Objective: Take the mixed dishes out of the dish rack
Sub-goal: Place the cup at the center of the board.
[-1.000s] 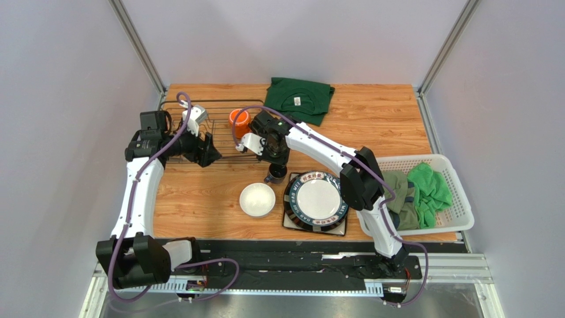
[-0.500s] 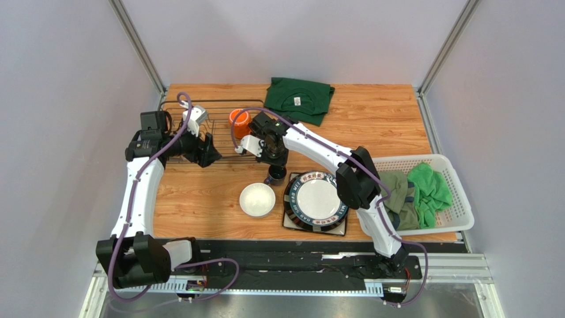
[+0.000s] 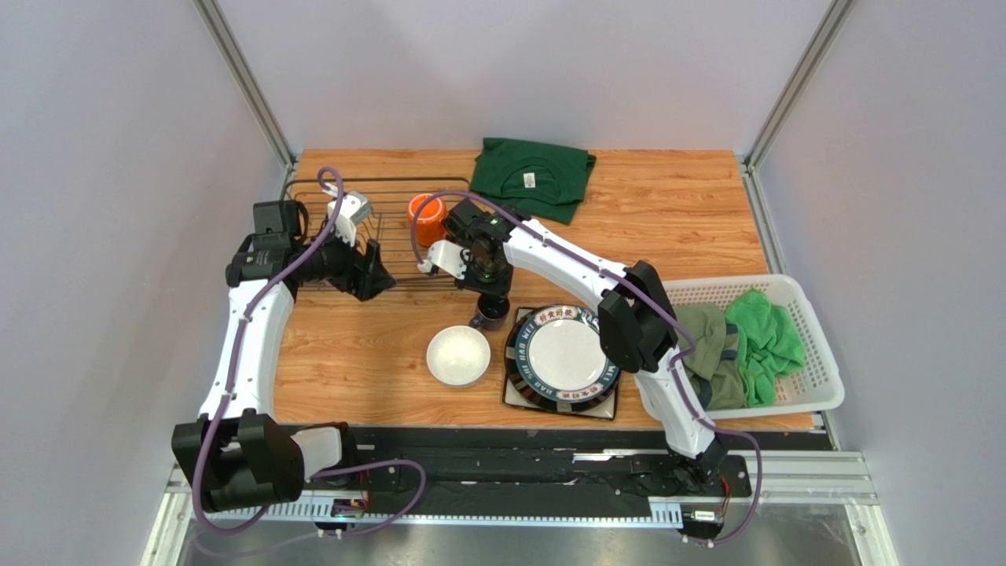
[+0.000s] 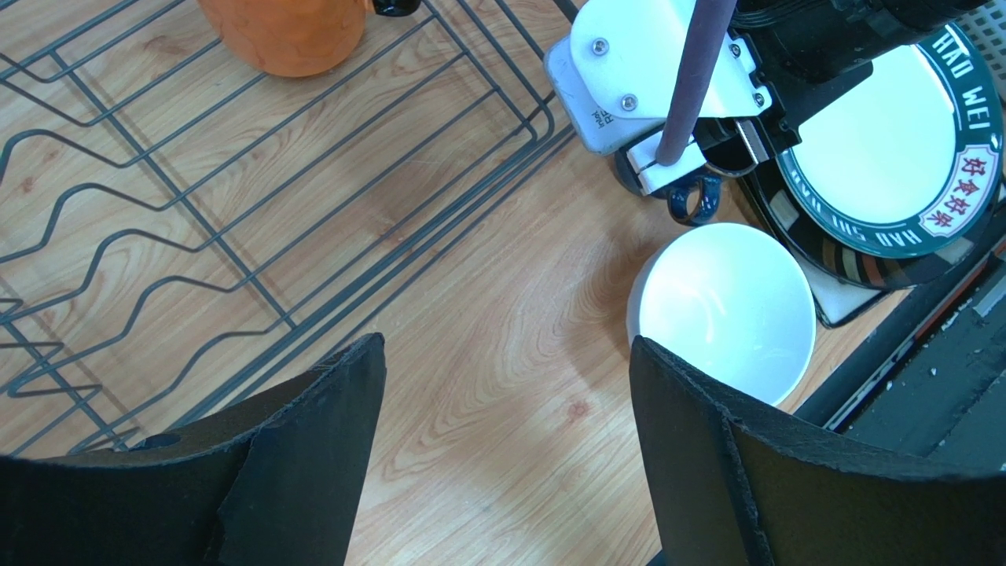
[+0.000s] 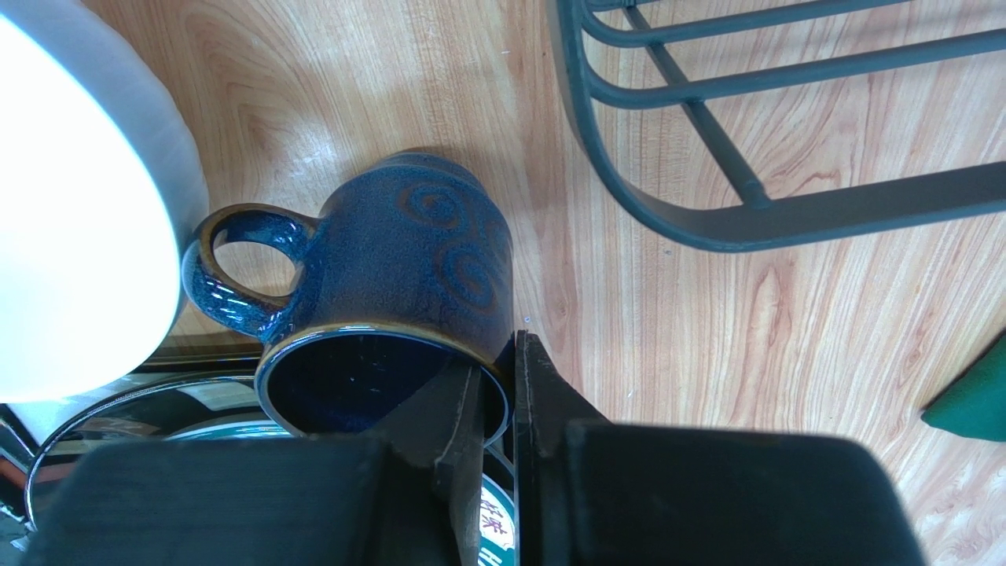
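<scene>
The dish rack [image 3: 354, 224] lies at the back left with the orange mug [image 3: 423, 212] standing in its right end. My right gripper [image 3: 487, 295] is shut on the rim of the dark blue mug [image 5: 402, 254], one finger inside and one outside. The mug stands upright just in front of the rack, between the small white bowl [image 3: 458, 355] and the round dark-rimmed plate [image 3: 564, 354]. That plate rests on a square plate whose corner [image 3: 606, 410] shows. My left gripper [image 4: 508, 436] hangs open and empty over bare wood by the rack's front edge [image 4: 177, 201].
A folded dark green shirt [image 3: 534, 177] lies at the back of the table. A white slatted basket [image 3: 815, 342] with green cloths stands at the right edge. My two arms are close together near the rack's front right corner.
The right gripper with the dark blue mug has sunk slightly towards the table. The left gripper has also sunk a little by the rack's front.
</scene>
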